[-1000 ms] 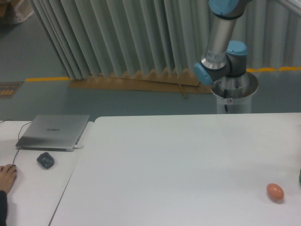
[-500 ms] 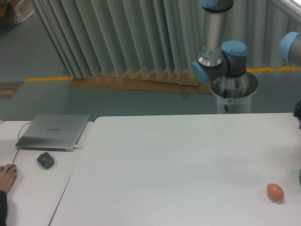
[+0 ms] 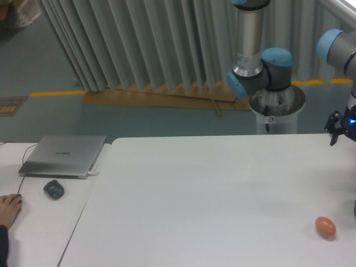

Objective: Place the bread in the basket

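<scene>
The bread is out of view, and so is the basket. My gripper [image 3: 343,132] comes in at the right edge of the frame, hanging above the far right corner of the white table [image 3: 211,189]. It is black with a small blue light, and the frame edge cuts part of it off. Only one dark finger [image 3: 333,137] shows clearly, so I cannot make out whether the jaws are open or shut. Nothing is visible in it.
A smooth reddish-orange egg-shaped object [image 3: 325,226] lies near the table's front right. A dark sliver [image 3: 354,208] shows at the right edge. On the left side table are a closed laptop [image 3: 64,156], a dark mouse [image 3: 54,189] and a person's hand [image 3: 8,208]. The arm's base [image 3: 276,108] stands behind the table.
The arm has swung round, and the gripper has come into view at the right edge. The egg-shaped object has not moved.
</scene>
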You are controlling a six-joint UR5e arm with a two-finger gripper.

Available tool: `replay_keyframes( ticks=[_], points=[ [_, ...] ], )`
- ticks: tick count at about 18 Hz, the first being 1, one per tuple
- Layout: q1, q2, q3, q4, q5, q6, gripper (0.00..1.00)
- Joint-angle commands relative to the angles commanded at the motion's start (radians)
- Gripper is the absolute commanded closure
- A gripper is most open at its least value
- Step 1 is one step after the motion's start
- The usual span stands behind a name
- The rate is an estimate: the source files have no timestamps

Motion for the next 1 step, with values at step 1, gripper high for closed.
replay_keyframes(
  ticks=[1],
  points=[
    [0.000,0.000,0.000,0.000,0.002,0.000,0.00]
  ],
)
